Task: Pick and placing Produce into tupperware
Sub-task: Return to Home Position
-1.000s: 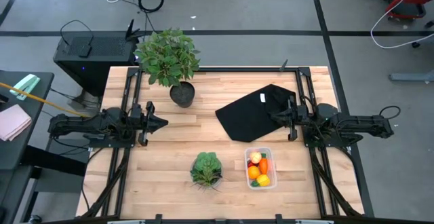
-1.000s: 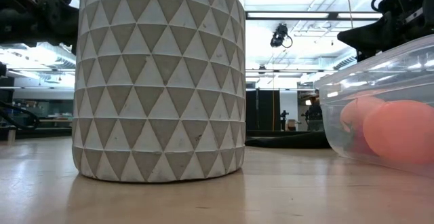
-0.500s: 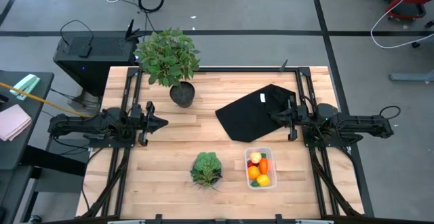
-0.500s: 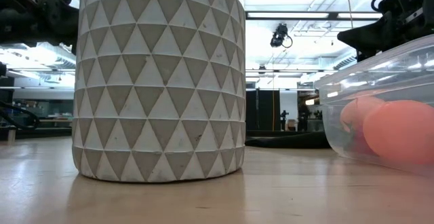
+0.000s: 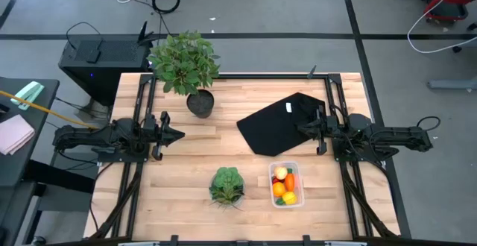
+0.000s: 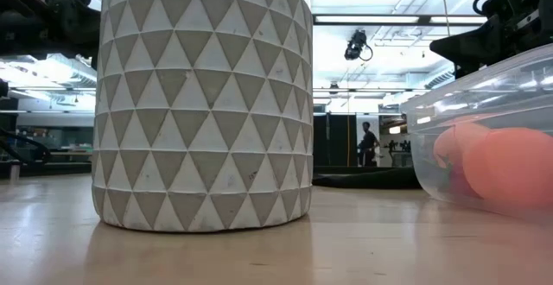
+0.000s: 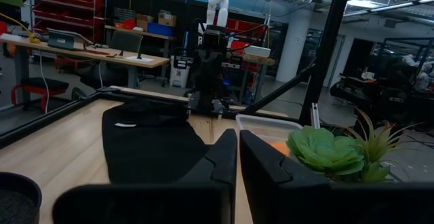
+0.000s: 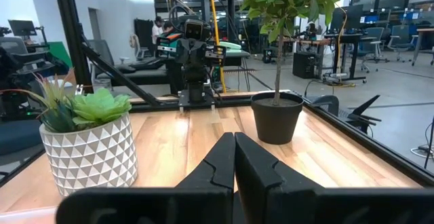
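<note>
The clear box [image 5: 285, 185] is thin, see-through plastic, a rectangle with rounded corners, and it sits on the pale plank table [image 5: 186, 173]. All the toy produce lies inside it. From above I can tell five pieces apart: one pale ball [image 5: 280, 173], one red piece, one carrot [image 5: 290, 181], one orange ball [image 5: 278, 189] and one yellow piece [image 5: 290, 197]. In the low view two smooth rounded pinkish shapes show through the box's wall (which pieces they are, I cannot tell).

Just beside the box, on the left arm's side, stands one leafy green head [image 5: 226, 185] in a white pot [image 6: 203, 104] faced with raised triangles. One black cloth [image 5: 279, 123], matte and roughly diamond-shaped, lies near the box toward the far edge. One potted plant [image 5: 184, 63] with a round dark pot stands well apart from the box, past the cloth.

The right gripper [image 8: 234, 137] is near the box, at the cloth's edge. Its two dark fingers are pressed together with nothing between them. The left gripper [image 7: 237, 134] is well apart from the box, beyond the leafy head. Its fingers are likewise closed on nothing.
</note>
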Tool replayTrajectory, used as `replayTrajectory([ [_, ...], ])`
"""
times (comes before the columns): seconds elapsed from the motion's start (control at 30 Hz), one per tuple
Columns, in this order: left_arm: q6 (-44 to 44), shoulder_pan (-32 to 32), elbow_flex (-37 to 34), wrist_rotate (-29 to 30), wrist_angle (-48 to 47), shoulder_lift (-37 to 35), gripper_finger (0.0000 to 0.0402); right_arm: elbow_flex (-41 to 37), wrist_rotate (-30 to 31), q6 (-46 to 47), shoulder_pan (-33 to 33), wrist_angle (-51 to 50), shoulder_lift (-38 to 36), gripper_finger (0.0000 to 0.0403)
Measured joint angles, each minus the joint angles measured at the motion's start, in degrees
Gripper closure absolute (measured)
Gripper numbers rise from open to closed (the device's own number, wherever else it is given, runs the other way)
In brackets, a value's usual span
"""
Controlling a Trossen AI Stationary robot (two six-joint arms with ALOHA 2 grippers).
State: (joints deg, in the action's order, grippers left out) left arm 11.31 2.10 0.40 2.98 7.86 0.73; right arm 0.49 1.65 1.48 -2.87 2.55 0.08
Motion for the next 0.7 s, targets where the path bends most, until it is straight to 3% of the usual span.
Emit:
replayTrajectory([
  [0.37,-0.03,-0.01,0.00,0.00,0.00,0.00,0.0365,0.00,0.00,0.00,0.00,0.00,0.00,0.0387],
  [0.7,-0.01,-0.01,0.00,0.00,0.00,0.01,0.0378,0.00,0.00,0.00,0.00,0.00,0.00,0.0387],
])
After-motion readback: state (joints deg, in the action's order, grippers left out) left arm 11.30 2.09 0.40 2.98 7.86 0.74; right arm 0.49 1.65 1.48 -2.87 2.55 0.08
